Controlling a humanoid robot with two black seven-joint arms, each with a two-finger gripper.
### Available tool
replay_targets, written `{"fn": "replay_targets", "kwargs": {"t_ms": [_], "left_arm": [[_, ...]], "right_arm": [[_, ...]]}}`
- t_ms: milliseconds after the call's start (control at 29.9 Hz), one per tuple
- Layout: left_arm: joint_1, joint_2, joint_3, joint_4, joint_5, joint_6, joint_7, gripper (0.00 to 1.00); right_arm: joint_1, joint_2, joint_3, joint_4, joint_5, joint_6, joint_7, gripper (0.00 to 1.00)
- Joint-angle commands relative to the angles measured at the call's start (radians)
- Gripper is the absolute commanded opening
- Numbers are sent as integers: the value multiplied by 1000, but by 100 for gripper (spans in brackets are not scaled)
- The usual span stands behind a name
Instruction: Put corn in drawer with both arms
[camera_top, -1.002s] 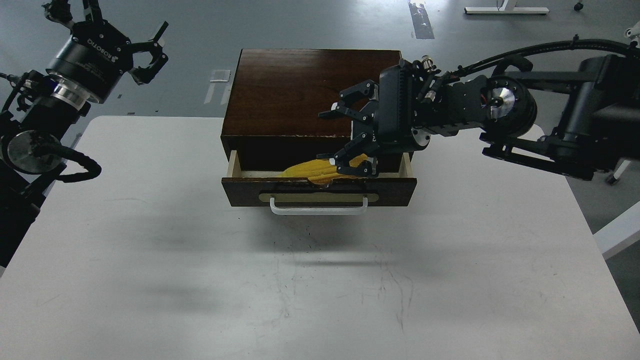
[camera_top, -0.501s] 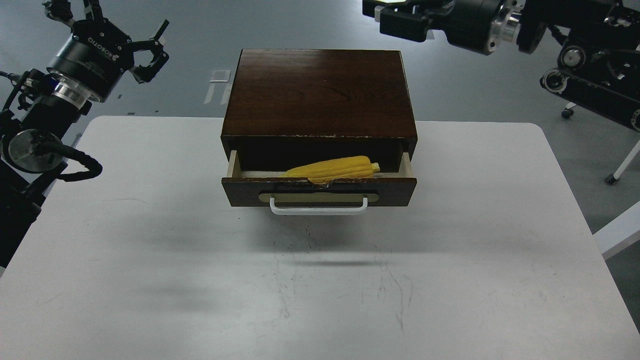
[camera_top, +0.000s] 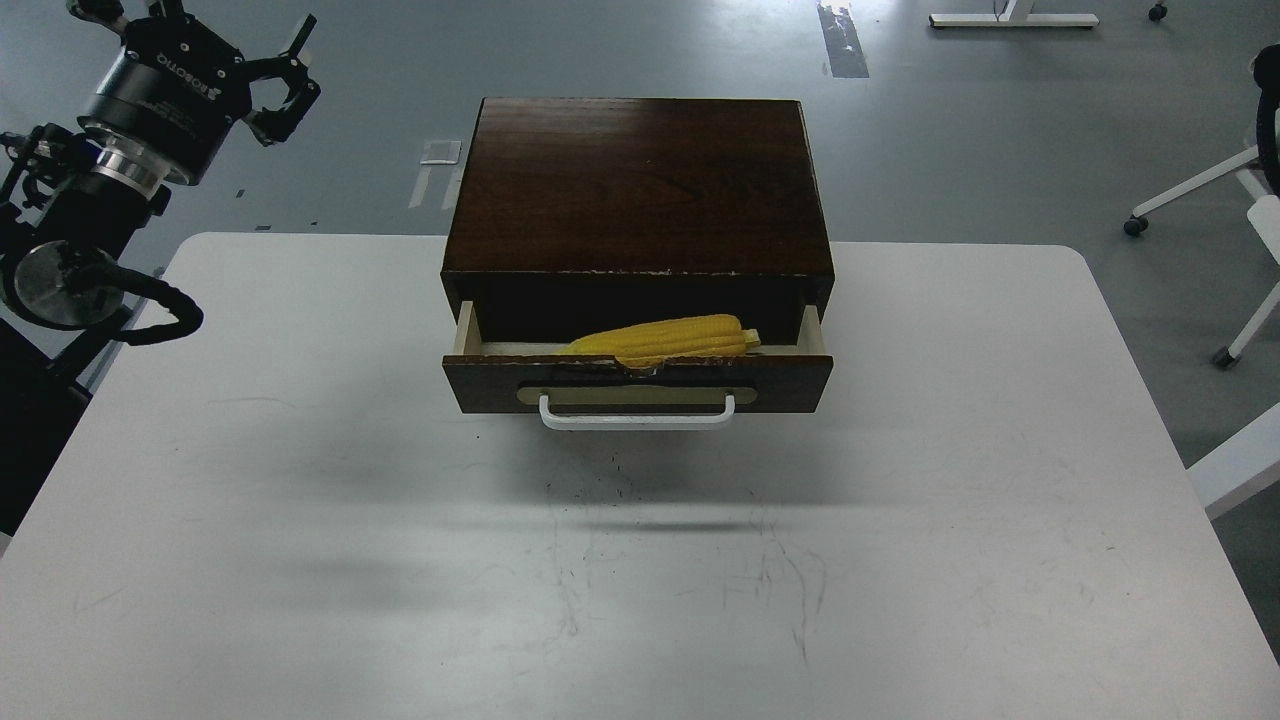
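Observation:
The yellow corn (camera_top: 668, 338) lies on its side inside the drawer (camera_top: 637, 382), which stands pulled partly out of the dark brown cabinet (camera_top: 638, 185). The corn's thick end points right and nothing holds it. The drawer's white bar handle (camera_top: 637, 414) faces me. My left gripper (camera_top: 285, 85) is raised at the far left, well away from the cabinet, with its fingers spread and empty. My right gripper is out of view; only a sliver of dark cable shows at the right edge.
The cabinet stands at the back middle of the white table (camera_top: 640, 560). Chair legs with castors (camera_top: 1190, 195) stand on the grey floor at the right, and a white frame (camera_top: 1010, 18) lies at the top.
My right gripper let go of the corn in the drawer, rose up and back to the right, and has left the view. My left gripper shifted slightly up and left.

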Motion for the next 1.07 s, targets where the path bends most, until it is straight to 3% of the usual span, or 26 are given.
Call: {"fn": "replay_targets", "kwargs": {"t_ms": [0,167,368,702,1036], "left_arm": [[-1,-26,-1,17,0,0,2,98],[-22,-63,-3,89,-3,0,7,98],[-62,-132,-3,190,-8,0,60,98],[-174,-281,-3,476,-11,0,91,98],[-186,-309,0,493,-9,0,89,98]], "right_arm": [[-117,-1,87,-41,257,88,-10,100],[-265,2,216,-40,460,156,-20,100],[-371,11,348,-43,634,257,-49,100],[-394,83,400,-196,649,294,-40,100],[-401,88,414,-221,648,299,-40,100]]}}
